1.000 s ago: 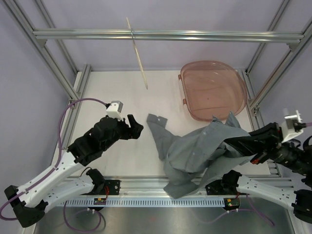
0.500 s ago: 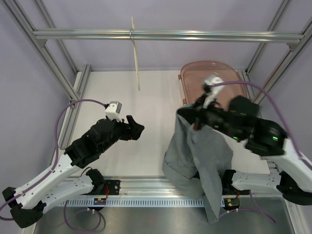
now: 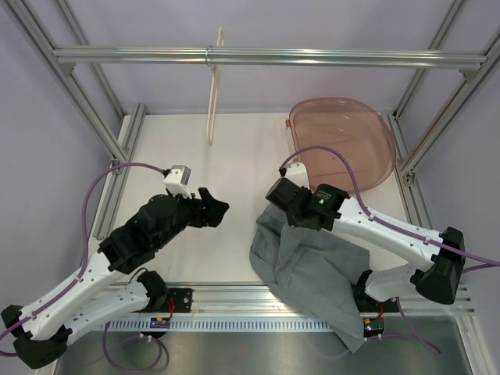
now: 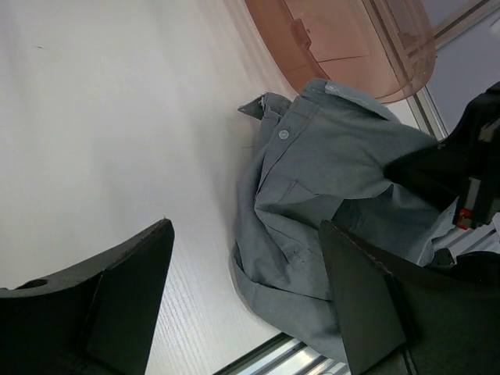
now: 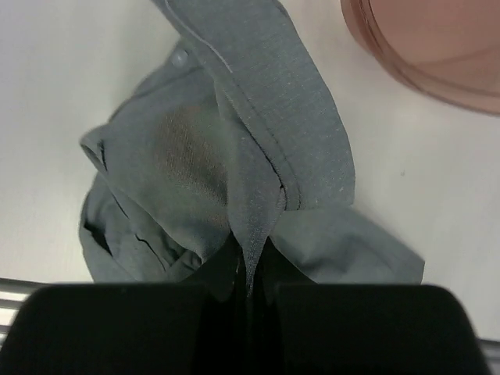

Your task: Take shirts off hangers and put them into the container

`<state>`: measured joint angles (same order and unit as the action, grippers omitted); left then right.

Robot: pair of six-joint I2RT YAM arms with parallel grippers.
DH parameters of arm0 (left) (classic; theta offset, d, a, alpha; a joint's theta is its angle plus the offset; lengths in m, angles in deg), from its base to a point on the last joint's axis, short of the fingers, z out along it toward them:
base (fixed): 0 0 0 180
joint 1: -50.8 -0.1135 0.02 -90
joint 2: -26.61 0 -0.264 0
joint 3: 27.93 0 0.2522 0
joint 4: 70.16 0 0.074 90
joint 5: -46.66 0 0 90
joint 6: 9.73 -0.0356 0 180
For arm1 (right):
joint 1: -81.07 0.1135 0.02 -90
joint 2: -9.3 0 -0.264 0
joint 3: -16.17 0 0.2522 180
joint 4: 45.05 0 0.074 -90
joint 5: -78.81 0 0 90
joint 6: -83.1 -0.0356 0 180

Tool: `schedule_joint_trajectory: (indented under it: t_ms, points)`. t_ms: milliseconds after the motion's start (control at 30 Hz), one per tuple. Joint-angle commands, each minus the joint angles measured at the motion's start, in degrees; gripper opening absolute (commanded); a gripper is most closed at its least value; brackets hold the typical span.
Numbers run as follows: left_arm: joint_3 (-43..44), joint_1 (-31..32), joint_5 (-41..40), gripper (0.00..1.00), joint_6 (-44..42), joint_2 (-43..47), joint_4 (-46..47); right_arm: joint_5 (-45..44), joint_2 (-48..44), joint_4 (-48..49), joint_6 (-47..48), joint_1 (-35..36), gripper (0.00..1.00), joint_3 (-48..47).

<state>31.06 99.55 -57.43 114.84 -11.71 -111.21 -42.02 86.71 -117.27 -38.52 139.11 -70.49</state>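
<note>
My R hand [image 5: 250, 275] pinches shirt [image 3: 312, 269]; container [image 3: 344, 148] lies far-right of it, shirt draped near-side. L hand [image 3: 212, 208] wide, empty.

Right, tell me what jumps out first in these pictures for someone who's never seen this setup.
The large grey button-up cloth shirt strikes first: bunched right of centre, spilling over the near edge, pinched in the shut right gripper. Behind it, far right, sits the translucent pinkish-brown plastic tub, nothing in it; the bare cream plastic hanger hangs from the overhead aluminium bar. The left gripper stands open, holding nothing.
</note>
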Motion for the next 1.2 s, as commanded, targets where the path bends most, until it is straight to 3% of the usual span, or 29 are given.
schedule_joint_trajectory:
  t_ms: [0, 133, 167, 267, 367, 400, 433, 767, 1100, 1167]
  points:
    - [-0.93, 0.38, 0.99, 0.79, 0.15, 0.80, 2.94, -0.56, -0.94, -4.48, -11.70, 0.58, 0.07, 5.38]
    - [-1.46, 0.29, 1.43, 0.79, -0.11, 1.15, 3.21, 3.49, -5.15, -1.40, -15.22, 3.30, 0.19, 11.19]
    - [-1.55, 0.29, 1.43, 0.79, -0.11, 1.24, 3.21, 3.93, -5.86, -0.79, -16.10, 3.83, 0.31, 12.34]
    - [-2.34, 0.29, 2.31, 0.79, -0.20, 1.85, 4.00, 7.17, -7.18, 2.02, -17.16, 4.18, 0.43, 16.99]
    - [-2.61, 0.38, 2.48, 0.79, -0.38, 2.29, 4.00, 10.51, -7.45, 6.59, -16.73, 5.59, 0.75, 21.13]
    - [-2.78, 0.38, 2.75, 0.79, -0.81, 2.46, 4.17, 11.05, -7.45, 8.43, -16.72, 6.46, 0.95, 22.44]
    - [-2.78, 0.29, 2.84, 0.79, -0.90, 2.55, 4.09, 11.66, -7.36, 9.23, -16.72, 7.17, 0.99, 22.89]
    - [-3.13, 0.38, 3.19, 0.80, -1.61, 4.40, 3.47, 19.75, -2.45, 20.22, -15.14, 13.06, 1.00, 28.51]
    - [-3.13, 0.29, 3.54, 0.80, -1.78, 5.28, 2.85, 14.22, 18.89, 12.32, -23.57, 22.29, 0.99, 19.83]
    - [-2.96, 0.29, 3.37, 0.80, -1.87, 5.63, 2.16, 15.45, 20.76, 14.41, -24.98, 23.43, 0.99, 19.03]
